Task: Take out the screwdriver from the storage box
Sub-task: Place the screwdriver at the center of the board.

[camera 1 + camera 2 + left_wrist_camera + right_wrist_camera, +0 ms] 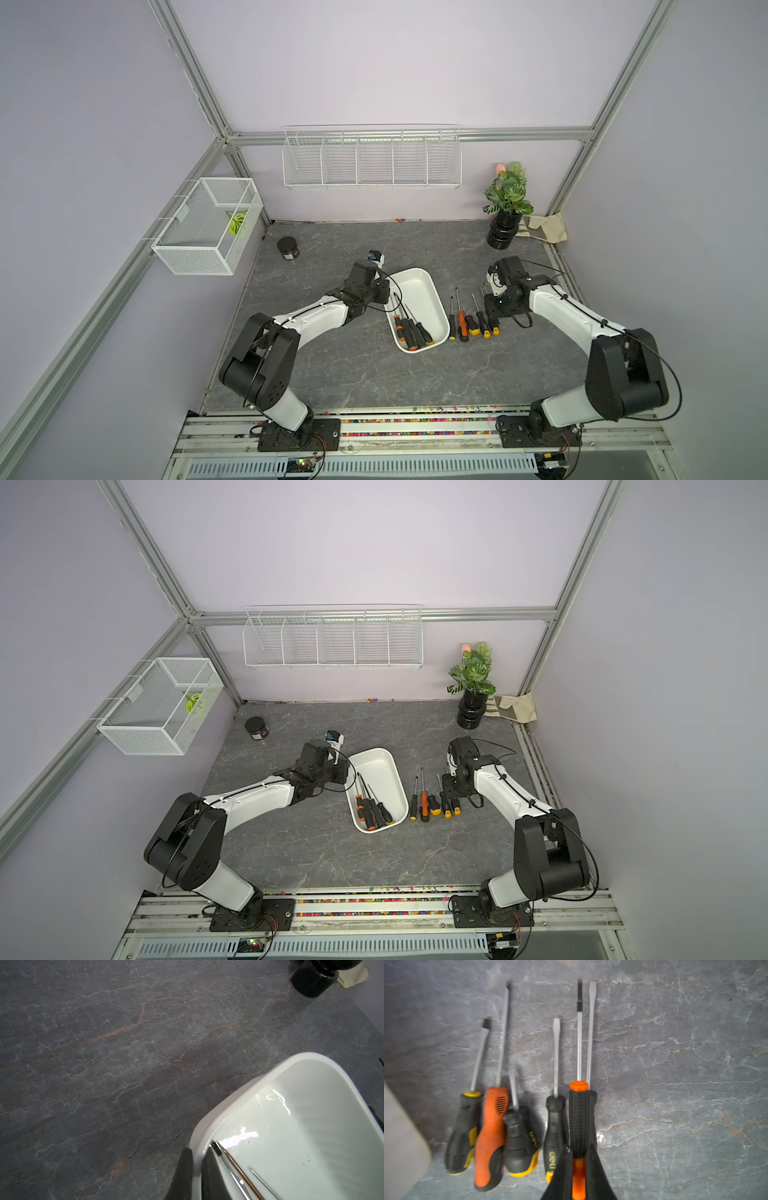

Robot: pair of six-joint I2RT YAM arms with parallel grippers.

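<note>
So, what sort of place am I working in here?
Likely a robot test cell, not a workshop: silver aluminium frame with plain lilac panels, two white-and-black arms bolted to a front rail, and staged props like the green potted plant.
</note>
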